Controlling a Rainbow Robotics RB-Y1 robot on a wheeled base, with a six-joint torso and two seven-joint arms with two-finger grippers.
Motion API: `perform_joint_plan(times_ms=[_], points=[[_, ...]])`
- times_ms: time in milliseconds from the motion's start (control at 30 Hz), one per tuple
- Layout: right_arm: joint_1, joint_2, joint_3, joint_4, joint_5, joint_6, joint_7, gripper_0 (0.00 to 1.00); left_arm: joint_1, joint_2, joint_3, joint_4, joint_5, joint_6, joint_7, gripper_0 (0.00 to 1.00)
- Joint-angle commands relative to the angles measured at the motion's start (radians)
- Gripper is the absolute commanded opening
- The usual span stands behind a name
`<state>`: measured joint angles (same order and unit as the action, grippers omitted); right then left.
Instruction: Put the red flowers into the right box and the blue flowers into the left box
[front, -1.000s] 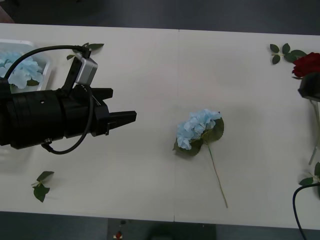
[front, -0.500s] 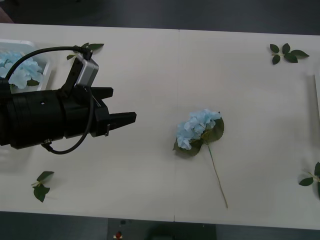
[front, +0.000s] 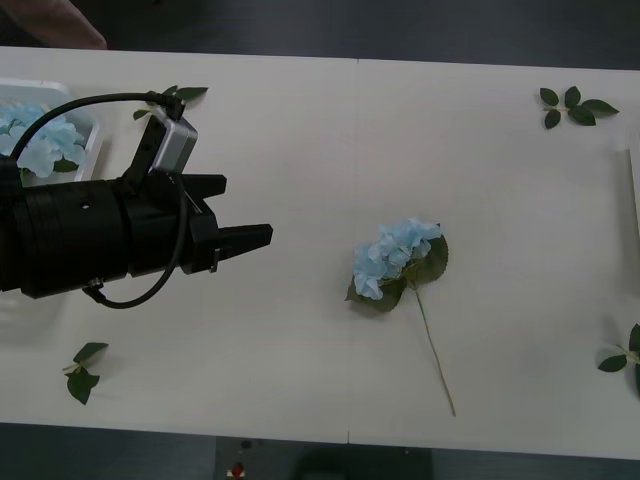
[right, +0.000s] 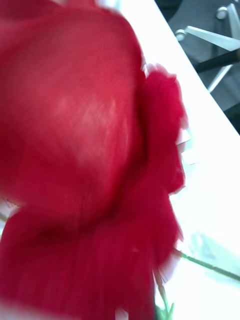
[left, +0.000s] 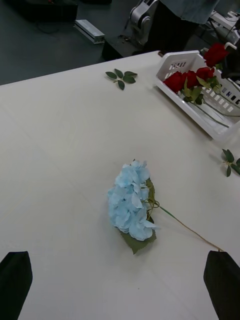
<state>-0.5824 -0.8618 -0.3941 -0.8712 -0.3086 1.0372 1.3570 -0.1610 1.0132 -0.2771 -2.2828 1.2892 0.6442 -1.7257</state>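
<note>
Blue flower (front: 395, 258) head far-left, stem near-right

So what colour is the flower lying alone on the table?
Pale blue, with green leaves; the left wrist view shows it best.

- 1 blue flower (front: 393, 257) lies flat mid-counter, head far-left, stem (front: 435, 350) running near-right.
- More blue flowers (front: 40, 135) fill the left box (front: 88, 148) at the far left.
- Red flowers (left: 187, 80) lie in the white right box (left: 212, 125); 1 red bloom (left: 216, 52) is above it.
</note>
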Motion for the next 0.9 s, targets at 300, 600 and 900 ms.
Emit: perform_joint_plan(times_ms=[300,600,900], points=[[-0.04,-0.043,0.0,-0.043,-0.055,0.044,0.126,1.0,0.012,-0.011,0.016,-0.01,0.001,-0.009,-0.026,1.0],[-0.04,-0.031,-0.011,-0.315,-0.274,0.507,0.421,1.0,0.012,-0.011,0.016,-0.01,0.001,-0.009,-0.026,1.0],[0.007,0.141,-0.104,-0.614,-0.432,0.842,0.594,1.0,0.012,-0.011,0.016,-0.01,0.001,-0.009,-0.026,1.0]])
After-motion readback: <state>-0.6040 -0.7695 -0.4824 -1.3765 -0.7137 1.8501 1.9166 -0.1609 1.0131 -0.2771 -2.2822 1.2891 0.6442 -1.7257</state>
